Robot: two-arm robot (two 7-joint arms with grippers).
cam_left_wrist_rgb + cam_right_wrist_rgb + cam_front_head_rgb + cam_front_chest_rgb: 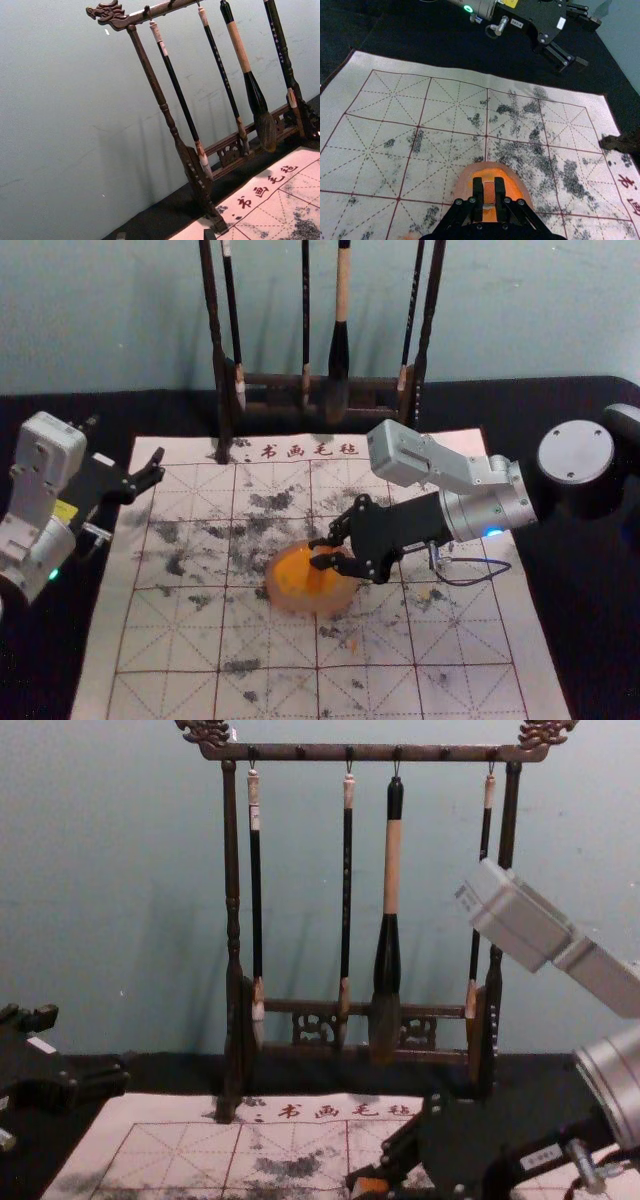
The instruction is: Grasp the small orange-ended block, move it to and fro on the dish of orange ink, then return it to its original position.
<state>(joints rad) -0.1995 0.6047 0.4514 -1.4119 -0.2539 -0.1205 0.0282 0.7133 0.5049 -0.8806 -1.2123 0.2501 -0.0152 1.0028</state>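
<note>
In the head view, I am the right gripper [319,552], and I reach in over the dish [310,606] of orange ink [292,570]. The dish sits on the paper mat [150,680]. The left gripper [159,465] is parked by the mat's left edge, with its jaws wide apart. The left wrist view looks at the rack [155,85] and its hanging brushes [177,90]. In the right wrist view, my jaws are closed in on the block [489,192], one finger on each side, with just the block's width between them. I have hold of it, and it is over the dish. I cannot tell if its end touches the ink. I think my job now is to rub it to and fro in the ink. I should go slow and low, press softly, and make small, flat strokes inside the rim. If I push too hard, the dish may slide or the block may tip in my grip. In the chest view, the block's orange side peeks out at my tips, low down, in front of the rack.
</note>
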